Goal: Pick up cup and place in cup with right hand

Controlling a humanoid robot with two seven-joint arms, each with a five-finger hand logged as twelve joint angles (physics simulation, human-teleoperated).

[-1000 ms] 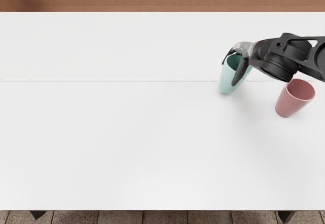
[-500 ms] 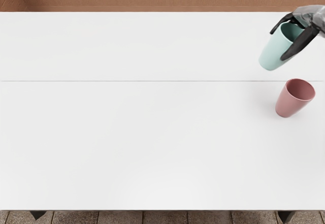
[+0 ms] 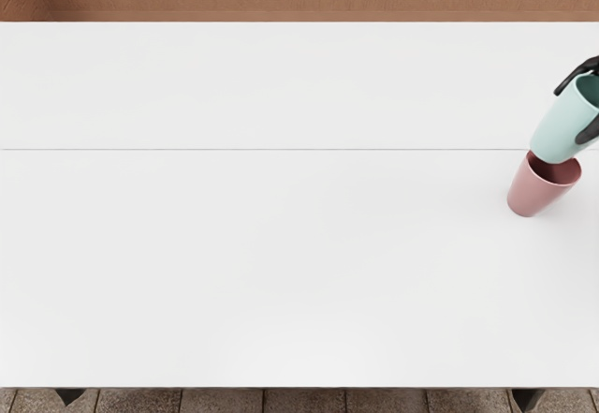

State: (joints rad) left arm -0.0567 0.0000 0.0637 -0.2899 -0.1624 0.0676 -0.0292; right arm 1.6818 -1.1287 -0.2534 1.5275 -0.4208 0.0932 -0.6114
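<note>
In the head view, we have the green cup (image 3: 563,125) in the right hand (image 3: 591,65), toward the right side of the worktop (image 3: 281,244) and nearer its far edge than its near one. The fingers (image 3: 574,76) are part-closed around the upper part of the cup: one dark finger reaches past the rim on the far side, another lies against the wall at the picture's right border. The rest of the grasp is cut off, so we cannot tell how many fingers bear on it.

The pink cup (image 3: 535,193) stands upright below, and the green cup's base overlaps its mouth; we cannot tell whether the base is inside or just above it.

We judge the green cup light and fairly stiff, probably plastic, its smooth wall apt to slip if our hold is loose. It narrows toward the base, so we do best to hold it high, just under the rim, on opposite sides; that leaves the lower wall free to nest. A gentle, even squeeze should do. We want it lined up with the pink cup before lowering, since a knock on the rim could tip that one.
</note>
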